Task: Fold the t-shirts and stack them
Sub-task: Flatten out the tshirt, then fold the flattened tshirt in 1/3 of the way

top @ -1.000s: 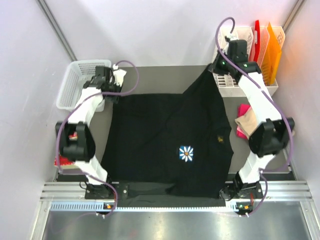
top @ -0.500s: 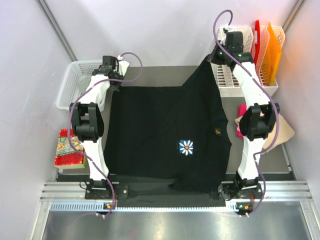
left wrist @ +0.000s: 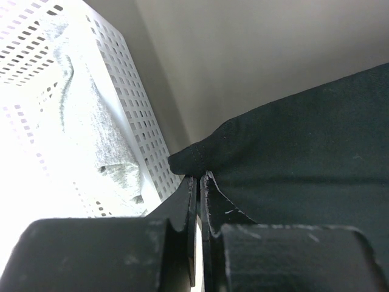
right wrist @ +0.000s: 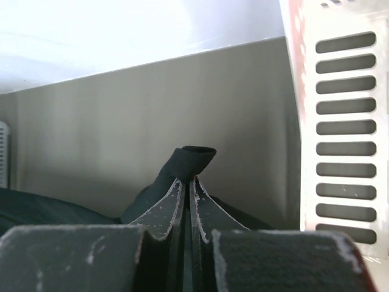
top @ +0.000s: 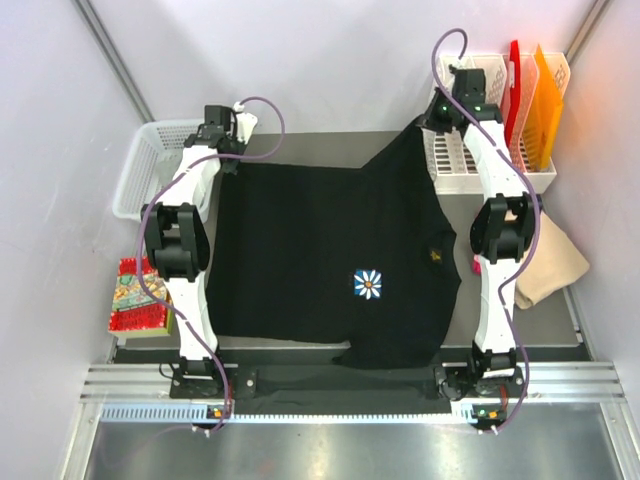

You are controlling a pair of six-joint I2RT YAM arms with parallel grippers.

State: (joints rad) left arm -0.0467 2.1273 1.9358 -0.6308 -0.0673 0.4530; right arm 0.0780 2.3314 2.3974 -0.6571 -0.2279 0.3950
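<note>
Top view: The black t-shirt point(top: 330, 270) lies spread over most of the table point(top: 330, 148), daisy print up. Its near hem is uneven, with a flap hanging at the near right. The left gripper point(top: 226, 160) sits at the shirt's far left corner and the right gripper point(top: 432, 120) at its far right corner, where the cloth is drawn up to a peak. A tan shirt point(top: 548, 262) lies folded to the right. A white basket point(top: 140, 175) stands far left, a red packet point(top: 138, 305) near left and a slotted rack point(top: 495, 170) far right.

Left wrist view: The jaws are closed tight on a thin edge of the black cloth point(left wrist: 304, 158). A grey shirt point(left wrist: 79, 115) lies loose inside the basket.

Right wrist view: The jaws are likewise clamped, with a small roll of black cloth point(right wrist: 196, 153) pinched at the tips, beside the rack.

Assessment: The task is partly done. The black shirt is being laid out flat and no fold is visible in it. A stack of folded tan and pink cloth lies at the right. The tan shirt is already folded; the grey shirt is not yet handled.
</note>
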